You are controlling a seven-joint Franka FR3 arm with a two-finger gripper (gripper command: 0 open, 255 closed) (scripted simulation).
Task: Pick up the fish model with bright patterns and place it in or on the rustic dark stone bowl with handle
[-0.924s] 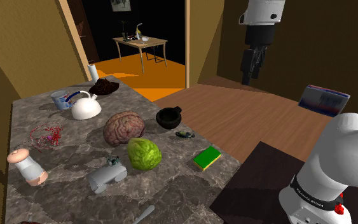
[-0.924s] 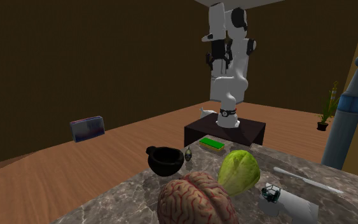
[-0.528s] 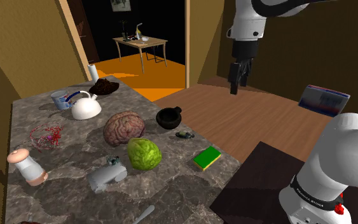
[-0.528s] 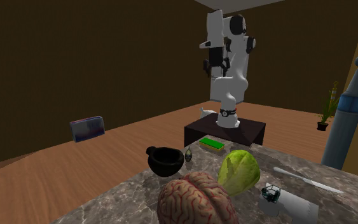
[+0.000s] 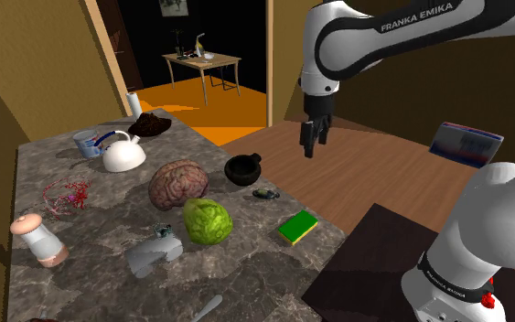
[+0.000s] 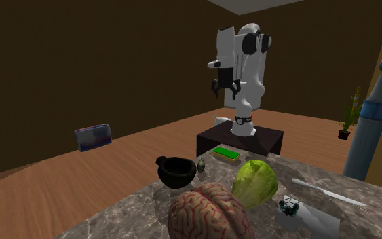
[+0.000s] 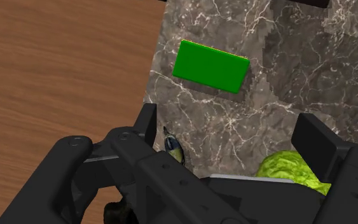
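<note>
**Crowded marble tabletop [image 5: 109, 265], gripper [image 5: 309, 146] spread wide above its edge**

The tabletop is dark veined marble and stands over a wooden floor [image 5: 365, 174]. Your gripper hangs high over the edge of the table. Its fingers [image 7: 147, 124] stand well apart and clasp nothing. The fish model [image 5: 265, 194] lies small on the marble close to that edge, well below the gripper. In the wrist view it shows by one finger, partly hidden behind the hand. The dark bowl [image 5: 243, 168] with its handle stands just beside the fish, toward the shoulder view's upper left. A green block [image 5: 298, 227] lies near the fish on the other side. Farther in you have a brain model [image 5: 178, 184] and a green lettuce [image 5: 208, 220], both apart from the fish.
</note>
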